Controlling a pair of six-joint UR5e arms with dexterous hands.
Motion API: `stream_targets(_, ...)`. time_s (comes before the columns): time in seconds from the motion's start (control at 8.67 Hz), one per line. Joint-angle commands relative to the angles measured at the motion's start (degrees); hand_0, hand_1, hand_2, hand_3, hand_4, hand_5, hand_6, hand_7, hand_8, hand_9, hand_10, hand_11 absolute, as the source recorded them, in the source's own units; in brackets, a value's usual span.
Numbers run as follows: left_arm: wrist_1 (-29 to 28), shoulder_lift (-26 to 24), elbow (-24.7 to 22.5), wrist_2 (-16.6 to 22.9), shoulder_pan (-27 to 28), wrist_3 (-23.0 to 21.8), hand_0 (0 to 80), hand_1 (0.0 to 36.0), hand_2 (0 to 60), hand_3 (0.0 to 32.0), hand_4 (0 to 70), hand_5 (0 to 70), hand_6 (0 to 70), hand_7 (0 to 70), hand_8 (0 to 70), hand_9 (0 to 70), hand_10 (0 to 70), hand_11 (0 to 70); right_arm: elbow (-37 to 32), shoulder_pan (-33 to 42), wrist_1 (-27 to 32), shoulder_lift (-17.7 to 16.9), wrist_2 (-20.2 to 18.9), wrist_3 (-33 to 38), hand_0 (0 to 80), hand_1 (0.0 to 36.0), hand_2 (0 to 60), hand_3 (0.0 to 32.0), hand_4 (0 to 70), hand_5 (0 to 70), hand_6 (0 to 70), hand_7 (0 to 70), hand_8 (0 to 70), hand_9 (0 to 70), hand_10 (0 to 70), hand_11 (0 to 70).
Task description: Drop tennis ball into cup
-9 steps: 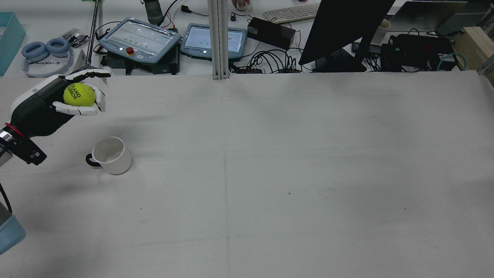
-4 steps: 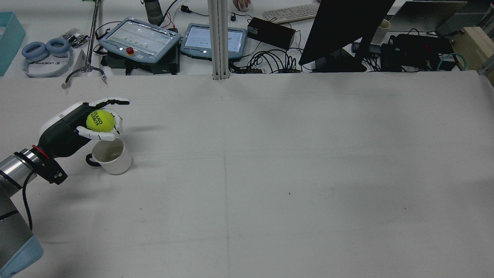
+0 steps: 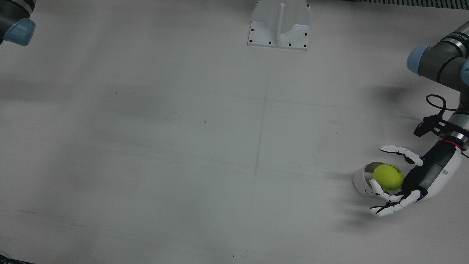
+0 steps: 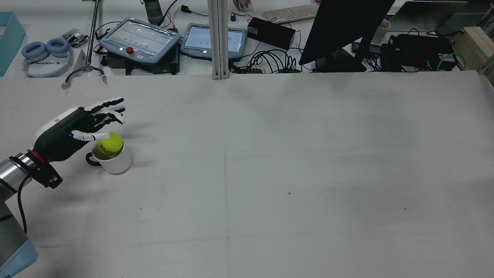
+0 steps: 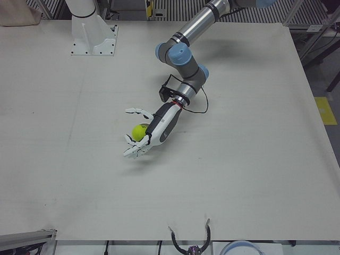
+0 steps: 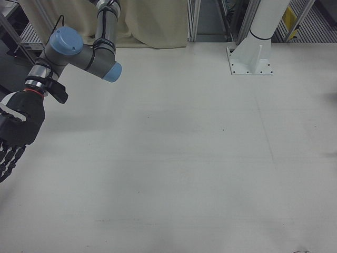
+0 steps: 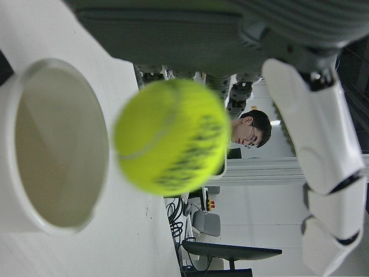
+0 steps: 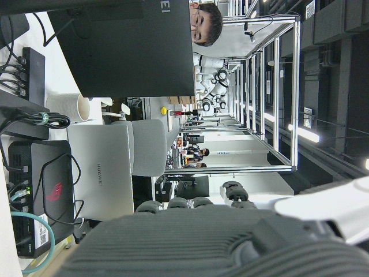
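Left hand [image 4: 83, 123] spread, holding nothing; ball [image 4: 109, 143] at cup [image 4: 115, 162] mouth, far left of table [image 4: 270, 173]

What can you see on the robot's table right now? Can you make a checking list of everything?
Surface: white table, faint scuff marks.
Job's things: yellow tennis ball at the mouth of the white mug with a dark handle, free of the fingers.
Clutter: nothing seen on the table.
Hands: left hand open above the mug; right hand at the table's edge, state unclear.
Cables: black cable looped at the left wrist.
Surroundings: blue headphones, two grey tablets, black monitor beyond the table.
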Motion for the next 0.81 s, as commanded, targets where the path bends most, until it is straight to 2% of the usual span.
stream_targets(0.0,-0.1,0.1,-0.4,0.0,-0.2,-0.1,44.9,10.6,22.0,0.0,16.7,9.8,34.7,7.0,11.7,7.8,8.5,13.1,0.0,0.0,0.0,0.0,0.0,0.0,0.0,0.0,0.0,0.0,0.0,0.0,0.0,0.0,0.0,0.0,0.0,0.0)
stream_targets(0.12,-0.1,0.0,-0.9,0.0,-0.9,-1.1,45.0,11.2,21.1,0.0,16.5,8.0,24.5,8.5,10.1,7.9,8.6,13.3,0.0,0.0,-0.1,0.0,0.0,0.0,0.0,0.0,0.0,0.0,0.0,0.0,0.0,0.0,0.0,0.0,0.0,0.0)
stream_targets(0.23,0.8,0.0,-2.4,0.5,-5.5,-2.3,45.3,11.4,20.6,0.0,16.3,8.0,24.2,8.9,9.5,7.8,8.8,13.5,0.0,0.0,0.0,0.0,0.0,0.0,0.0,0.0,0.0,0.0,0.0,0.0,0.0,0.0,0.0,0.0,0.0,0.0)
stream_targets(0.35,2.1,0.0,-2.0,1.3,-13.5,-1.8,45.4,11.0,22.7,0.0,17.5,9.9,35.2,7.7,11.7,7.6,8.6,13.3,0.0,0.0,0.0,0.0,0.0,0.0,0.0,0.0,0.0,0.0,0.0,0.0,0.0,0.0,0.0,0.0,0.0,0.0)
stream_targets(0.46,4.7,-0.2,-2.9,4.1,-19.5,-1.3,45.8,11.9,22.2,0.0,19.5,8.8,28.9,10.4,10.5,8.1,8.5,13.1,0.0,0.0,-0.1,0.0,0.0,0.0,0.0,0.0,0.0,0.0,0.0,0.0,0.0,0.0,0.0,0.0,0.0,0.0)
stream_targets(0.58,11.0,-0.6,-6.2,6.2,-23.1,-1.2,45.8,11.4,23.0,0.0,21.0,9.9,35.8,11.5,11.4,7.8,9.4,14.5,0.0,0.0,0.0,0.0,0.0,0.0,0.0,0.0,0.0,0.0,0.0,0.0,0.0,0.0,0.0,0.0,0.0,0.0)
stream_targets(0.69,10.8,-0.5,-7.1,6.5,-24.2,-0.7,44.4,9.5,22.6,0.0,22.4,10.2,40.7,14.5,12.1,7.9,10.4,15.7,0.0,0.0,0.0,0.0,0.0,0.0,0.0,0.0,0.0,0.0,0.0,0.0,0.0,0.0,0.0,0.0,0.0,0.0)
